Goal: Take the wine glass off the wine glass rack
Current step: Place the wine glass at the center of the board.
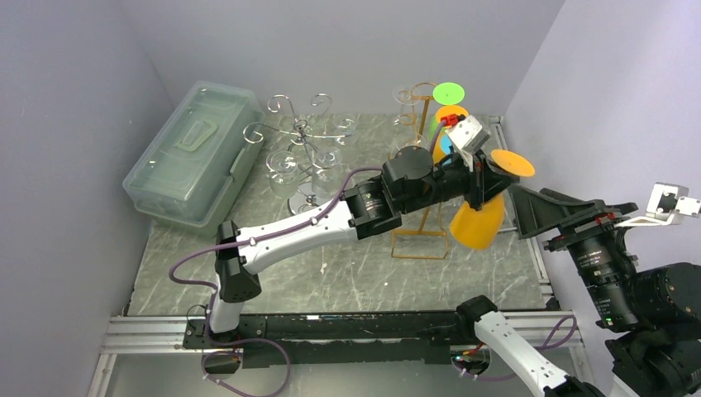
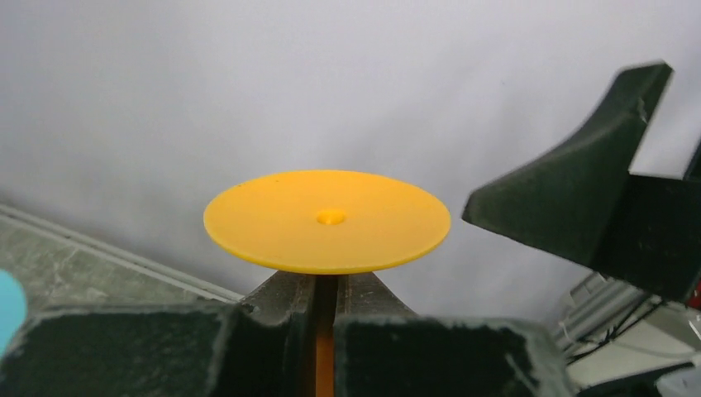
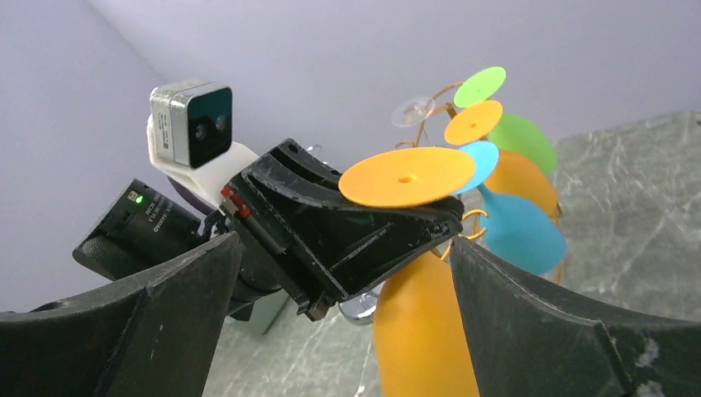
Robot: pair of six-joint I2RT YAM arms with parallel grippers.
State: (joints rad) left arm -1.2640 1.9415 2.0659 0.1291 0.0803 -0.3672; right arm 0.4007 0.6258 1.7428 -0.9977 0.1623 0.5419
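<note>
The bench (image 1: 372, 273) carries the gold wire wine glass rack (image 1: 420, 235) at one o'clock from the arm bases. The orange wine glass (image 1: 478, 222) hangs bowl-down at the rack's three o'clock side. It looks opaque, and its flat round foot has a dimple at the centre. It seems drawn outward, but whether it is clear of the rack I cannot tell. The left gripper (image 2: 324, 289) is clamped on its stem. The right gripper (image 3: 345, 244) gapes wide beside it, holding nothing.

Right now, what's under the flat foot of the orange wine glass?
The left gripper, shut on the orange stem; lower down hangs the orange bowl. The fingers cover most of the stem.
</note>
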